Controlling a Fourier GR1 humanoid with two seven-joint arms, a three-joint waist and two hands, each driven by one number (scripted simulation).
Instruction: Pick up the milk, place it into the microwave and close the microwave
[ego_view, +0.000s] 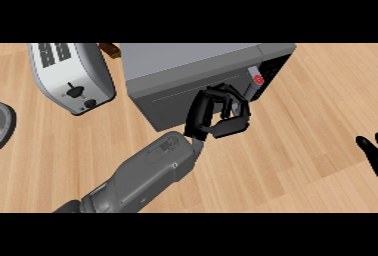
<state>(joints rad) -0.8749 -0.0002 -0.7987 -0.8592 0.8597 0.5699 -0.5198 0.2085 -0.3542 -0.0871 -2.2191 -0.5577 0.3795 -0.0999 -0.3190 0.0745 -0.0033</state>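
Head view: looking steeply down at a wooden counter (295, 165) with appliances along its far side.
Milk: not showing anywhere in this view; its position cannot be told from here.
Microwave (188, 67): sitting as a grey box at the upper centre of the counter, turned at an angle, with its top face lighter than its front.
Microwave door (173, 102): lying flat against the front of the body and appearing closed, with no opening showing.
Control panel (269, 72): running as a dark strip along the right end of the microwave, carrying a red round button (258, 79).
Left hand (220, 112): resting against the right part of the microwave door, just beside the control panel.
Left hand fingers (221, 94): curling inward at the door's surface with the thumb below them; nothing is showing between them.
Left forearm (144, 177): coming in as a grey limb from the lower left edge and angling up toward the microwave.
Right hand (368, 150): showing only at the right edge of the view, well apart from the microwave, fingers pointing up and relaxed.
Toaster (72, 75): standing silver at the upper left, beside the microwave, with slots on top and black knobs on its face.
Brown object (109, 49): showing partly between the toaster and the microwave; too small to identify.
Dark round rim (4, 125): showing partly at the left edge.
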